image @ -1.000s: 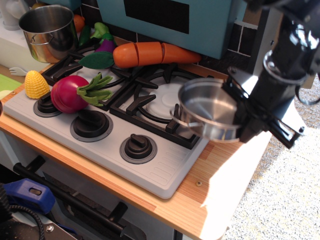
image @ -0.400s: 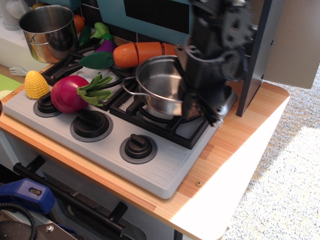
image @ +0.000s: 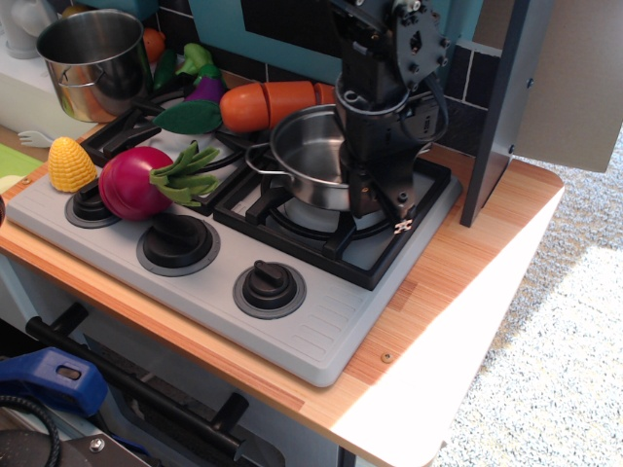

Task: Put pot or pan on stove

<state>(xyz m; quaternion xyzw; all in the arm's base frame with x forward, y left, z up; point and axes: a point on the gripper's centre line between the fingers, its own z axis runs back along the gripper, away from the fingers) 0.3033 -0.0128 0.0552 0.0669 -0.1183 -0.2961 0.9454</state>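
The small shallow steel pot (image: pixel 310 156) with a wire loop handle on its left sits over the right burner grate (image: pixel 321 226) of the light grey stove (image: pixel 200 282). My black gripper (image: pixel 362 180) comes down from above and is shut on the pot's right rim. I cannot tell whether the pot rests on the grate or hangs just above it. The pot's right handle is hidden behind the gripper.
A taller steel pot (image: pixel 92 60) stands at the back left. A toy carrot (image: pixel 277 103), red radish (image: pixel 136 182), corn (image: pixel 70 163) and eggplant (image: pixel 201 92) lie on the left burner area. Three black knobs (image: pixel 268 286) line the front. A grey panel (image: pixel 545 88) stands at the right.
The gripper carried the pot from beyond the stove's right edge leftward and down over the right burner; the arm now stands more upright.
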